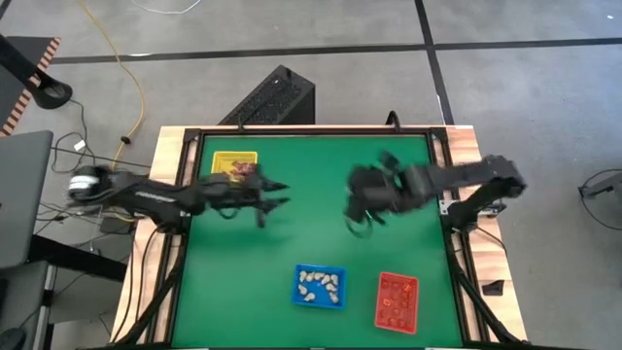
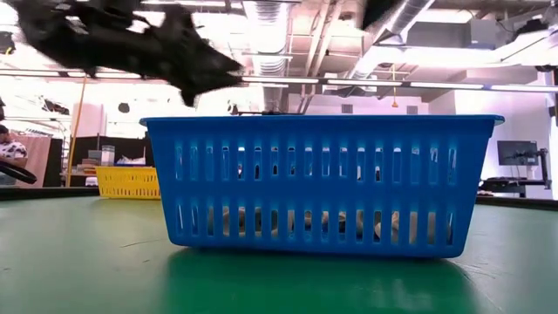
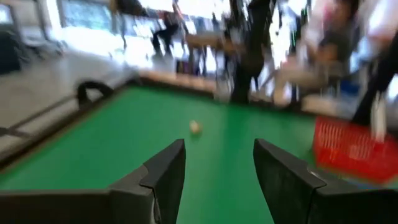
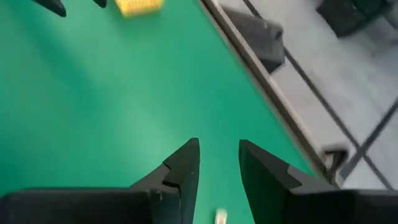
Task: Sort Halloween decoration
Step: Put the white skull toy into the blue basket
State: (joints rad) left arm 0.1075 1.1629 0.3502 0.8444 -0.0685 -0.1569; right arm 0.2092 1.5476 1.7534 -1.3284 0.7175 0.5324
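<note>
Left gripper (image 1: 277, 194): open, empty, beside yellow tray (image 1: 234, 164) of dark trinkets (image 1: 236, 171). Mat (image 1: 311, 233) centre: bare. Right gripper (image 1: 358, 216): fingers apart, empty; one cream trinket (image 4: 220, 216) just below. Front edge: blue tray (image 1: 319, 286), cream pieces; red tray (image 1: 397, 300), orange-red pieces.

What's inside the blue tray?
The blue tray holds a handful of whitish-cream trinkets, seen from above. From table height, only pale shapes show through its slots; the walls cover the rest, so their exact shapes stay hidden.
</note>
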